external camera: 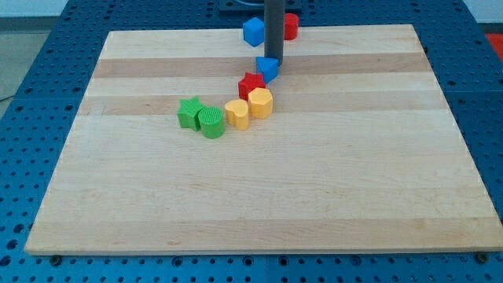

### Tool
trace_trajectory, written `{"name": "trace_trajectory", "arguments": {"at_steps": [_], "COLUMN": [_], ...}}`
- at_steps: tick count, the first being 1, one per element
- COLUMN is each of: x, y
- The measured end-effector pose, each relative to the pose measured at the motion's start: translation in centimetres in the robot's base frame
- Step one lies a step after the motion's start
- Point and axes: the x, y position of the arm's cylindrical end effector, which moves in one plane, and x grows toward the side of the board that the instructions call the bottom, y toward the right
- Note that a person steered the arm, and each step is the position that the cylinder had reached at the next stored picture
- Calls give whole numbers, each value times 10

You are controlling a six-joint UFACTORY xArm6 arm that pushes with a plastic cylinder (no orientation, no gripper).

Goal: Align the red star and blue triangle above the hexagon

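Note:
My tip [273,59] stands at the top middle of the board, touching the top edge of the blue triangle [268,70]. The red star [251,84] lies just below-left of the blue triangle, touching it. The yellow hexagon [260,103] sits below-right of the red star, touching it. The three form a short bent chain with the star out to the left.
A yellow block [237,114] lies left of the hexagon. A green round block [211,123] and a green star [189,112] lie further left. A blue cube [253,31] and a red block [290,26] sit at the board's [354,173] top edge beside the rod.

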Motion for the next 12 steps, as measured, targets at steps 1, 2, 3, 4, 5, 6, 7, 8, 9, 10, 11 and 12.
{"name": "trace_trajectory", "arguments": {"at_steps": [1, 2, 3, 4, 5, 6, 7, 8, 9, 10, 11, 12], "x": [0, 7, 32, 63, 77, 79, 78, 76, 76, 74, 50, 3], "y": [-76, -142, -153, -137, -122, -97, -58, -40, -60, -99, -141, -148]}}
